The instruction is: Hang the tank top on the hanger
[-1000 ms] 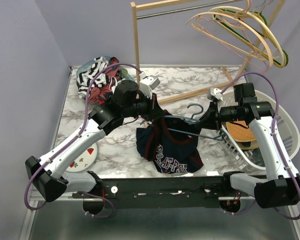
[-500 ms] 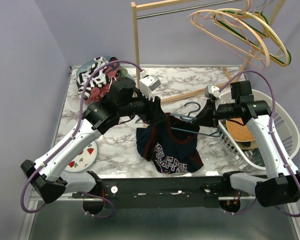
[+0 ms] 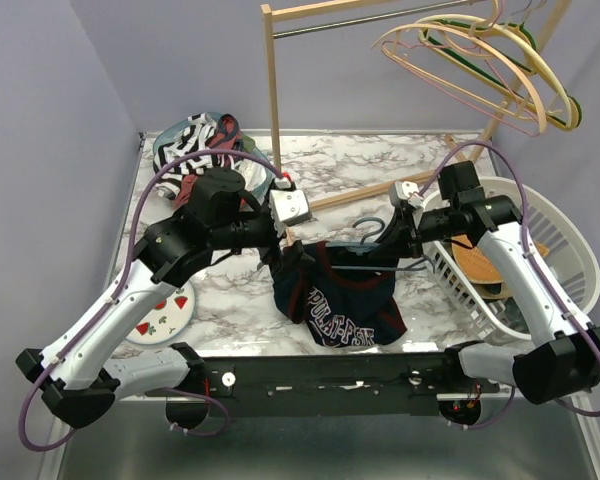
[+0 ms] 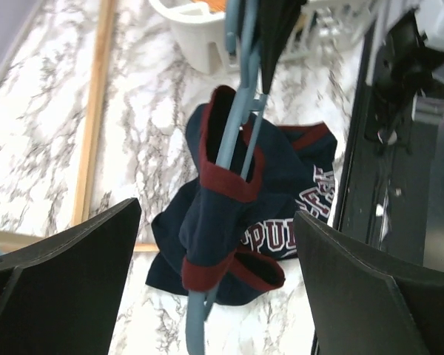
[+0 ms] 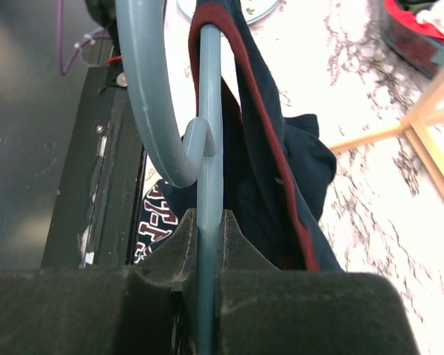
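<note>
Two things lie toward the table's (image 3: pixel 240 290) left edge: a strawberry-print plate (image 3: pixel 165 315) near the front and a striped pile (image 3: pixel 190 140) of clothes in the far left corner. Just right of these, the left gripper (image 3: pixel 285 248) hangs over the middle of the table with its jaws spread wide; in its wrist view the gripper (image 4: pixel 216 211) shows both dark fingers (image 4: pixel 66 288) apart, with the hanger and cloth in the gap between them and touching neither. The tank top (image 3: pixel 345 310) lies in the middle near the front edge, its lower half bunched on the marble with white lettering facing up, its upper part lifted onto the hanger (image 3: pixel 380 268). From the left wrist, a maroon-trimmed opening of the tank top (image 4: pixel 288 170) is threaded around one arm of the hanger (image 4: pixel 237 126), and the rest droops below. A wooden rack (image 3: pixel 272 90) stands at the far edge behind, with pale hangers (image 3: pixel 480 60) on its rail at the upper right. The right gripper (image 3: pixel 395 245) is clamped on the hanger close to its hook; its wrist view shows that gripper (image 5: pixel 207 237) pinching the hanger's (image 5: pixel 209 148) thin bar, with the tank top's (image 5: pixel 281 155) trim draped over it. A white basket (image 3: pixel 570 250) sits at the right edge.
</note>
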You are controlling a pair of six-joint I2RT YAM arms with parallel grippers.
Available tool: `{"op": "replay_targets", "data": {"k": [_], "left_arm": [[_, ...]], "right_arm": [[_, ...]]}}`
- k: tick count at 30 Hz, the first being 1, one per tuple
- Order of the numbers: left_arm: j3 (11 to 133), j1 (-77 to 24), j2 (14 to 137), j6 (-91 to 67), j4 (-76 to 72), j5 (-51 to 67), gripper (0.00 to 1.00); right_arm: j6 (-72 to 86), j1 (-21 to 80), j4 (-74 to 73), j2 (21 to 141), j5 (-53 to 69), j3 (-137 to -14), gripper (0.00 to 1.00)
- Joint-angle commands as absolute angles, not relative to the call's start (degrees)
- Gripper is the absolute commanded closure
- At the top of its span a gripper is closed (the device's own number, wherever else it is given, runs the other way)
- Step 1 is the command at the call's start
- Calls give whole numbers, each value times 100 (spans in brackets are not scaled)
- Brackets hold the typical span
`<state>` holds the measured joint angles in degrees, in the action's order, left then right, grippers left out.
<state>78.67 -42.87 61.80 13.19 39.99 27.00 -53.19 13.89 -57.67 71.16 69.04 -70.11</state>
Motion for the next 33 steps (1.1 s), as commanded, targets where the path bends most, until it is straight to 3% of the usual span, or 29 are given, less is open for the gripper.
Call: {"op": "replay_targets", "data": {"k": [1,12,15,18,19,22,23,30,33], "left_arm": [[7717,-4394,6486,2224,4385,3349,2],[7524,-4640,7110,2294,4597,2900,9],[7462,-4702,7251,2224,4579,2865,21],[7418,-4737,7383,2145,4500,2716,44],[7401,-4737,7400,2092,4448,2690,62],[7313,-4755,7401,1978,4272,2619,100],[7260,-4755,7331,1934,4167,2576,100],[5971,-4755,6409,1696,3446,2330,100],[5434,-4764,5934,1652,3086,2154,100]], "right_arm": [[-5704,1722,-5871,7259,6768,-7093,99],[-5801,1969,-5854,7357,6574,-7093,99],[-5810,1978,-5836,7330,6644,-7040,99],[-5818,1969,-5836,7286,6680,-6979,99],[-5818,1977,-5827,7286,6688,-6961,99],[-5783,1978,-5783,7251,6724,-6900,98],[-5714,1978,-5783,7225,6715,-6891,98],[-4264,1611,-5335,7093,6556,-7040,45],[-3693,1188,-5073,6927,6880,-7075,35]]}}
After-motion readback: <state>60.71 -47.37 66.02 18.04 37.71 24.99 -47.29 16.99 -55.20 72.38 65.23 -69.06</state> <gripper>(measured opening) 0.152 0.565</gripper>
